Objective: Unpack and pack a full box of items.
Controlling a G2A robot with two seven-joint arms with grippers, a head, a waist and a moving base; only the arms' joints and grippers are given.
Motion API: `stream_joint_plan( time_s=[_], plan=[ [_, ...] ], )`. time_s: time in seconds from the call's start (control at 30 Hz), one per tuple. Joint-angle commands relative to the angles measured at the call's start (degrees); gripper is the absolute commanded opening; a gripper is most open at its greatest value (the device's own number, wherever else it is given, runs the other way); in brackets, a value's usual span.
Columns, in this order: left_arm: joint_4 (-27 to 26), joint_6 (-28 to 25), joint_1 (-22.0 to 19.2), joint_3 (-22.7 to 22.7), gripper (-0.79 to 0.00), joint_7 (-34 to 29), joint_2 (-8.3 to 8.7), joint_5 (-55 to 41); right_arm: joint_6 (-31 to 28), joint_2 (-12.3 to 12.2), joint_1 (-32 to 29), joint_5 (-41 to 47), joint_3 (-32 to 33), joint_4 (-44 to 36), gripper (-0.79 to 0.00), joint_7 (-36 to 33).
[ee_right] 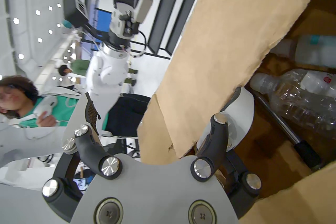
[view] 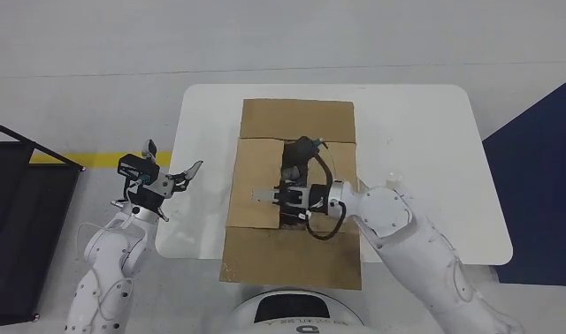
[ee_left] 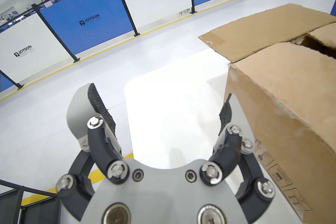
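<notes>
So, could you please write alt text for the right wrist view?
The right gripper, open, straddles a cardboard flap of the box, one finger outside and one inside. Two plastic bottles lie inside the box.

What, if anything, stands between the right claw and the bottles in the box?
The cardboard flap: the open right claw straddles its edge, one finger inside the box. The plastic bottles lie just beyond that finger, partly under the flap.
</notes>
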State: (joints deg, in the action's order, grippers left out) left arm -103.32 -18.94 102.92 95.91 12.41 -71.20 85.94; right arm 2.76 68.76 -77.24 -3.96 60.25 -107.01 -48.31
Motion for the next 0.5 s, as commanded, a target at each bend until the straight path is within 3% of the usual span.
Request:
stream_joint_plan(
  time_s=[0.0,0.23,0.47],
  plan=[
    [0.0,0.2,-0.2,-0.1,0.0,-0.1,-0.01,-0.4,-1.5,0.1,0.4,2.8,0.6,-0.1,0.0,1.1],
    [0.5,-1.0,-0.9,0.4,0.0,-1.1,0.16,-2.8,-4.5,0.2,0.4,5.3,0.7,-3.5,0.0,4.2],
    [0.8,-2.7,-1.5,3.3,0.0,-2.5,0.46,-8.1,-4.4,1.9,7.1,7.1,-7.3,-1.9,0.0,3.7]
  ],
)
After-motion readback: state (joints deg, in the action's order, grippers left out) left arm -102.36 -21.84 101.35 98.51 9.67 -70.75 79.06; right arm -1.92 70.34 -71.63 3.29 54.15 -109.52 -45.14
